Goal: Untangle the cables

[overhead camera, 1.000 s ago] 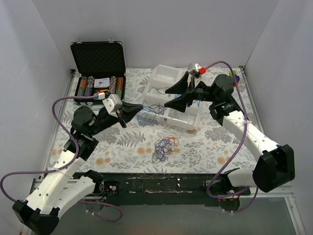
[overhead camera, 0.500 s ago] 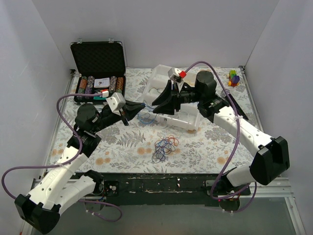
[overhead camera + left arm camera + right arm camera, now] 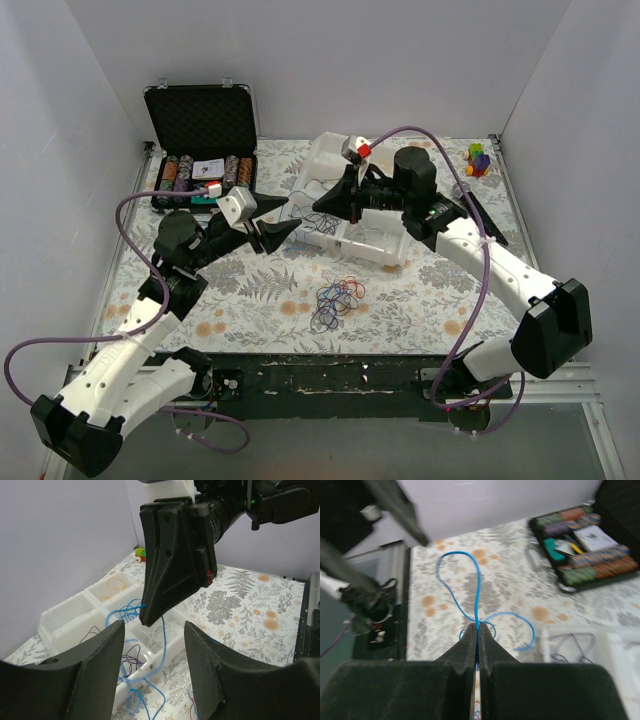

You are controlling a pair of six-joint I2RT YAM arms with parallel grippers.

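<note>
A loose tangle of cables [image 3: 337, 298] in blue, red, orange and black lies on the floral table, in front of both arms. My right gripper [image 3: 320, 205] hangs over the left end of the white tray [image 3: 385, 252] and is shut on a thin blue cable [image 3: 476, 582], which loops out past its tips [image 3: 476, 629]. In the left wrist view that blue cable [image 3: 163, 632] dangles from the right gripper [image 3: 175, 565] down over the tray. My left gripper [image 3: 288, 214] is just left of it, open, its fingers [image 3: 102, 665] standing either side of the hanging strand without touching it.
The white tray's compartments [image 3: 75, 612] hold sorted orange, white and dark cables. An open black case of poker chips [image 3: 200, 170] sits at the back left. A small coloured toy [image 3: 480, 158] is at the back right. Grey walls close in three sides.
The right gripper swung left to the left gripper and shut on the blue cable. The left gripper, shut before, has opened and let the cable go.
</note>
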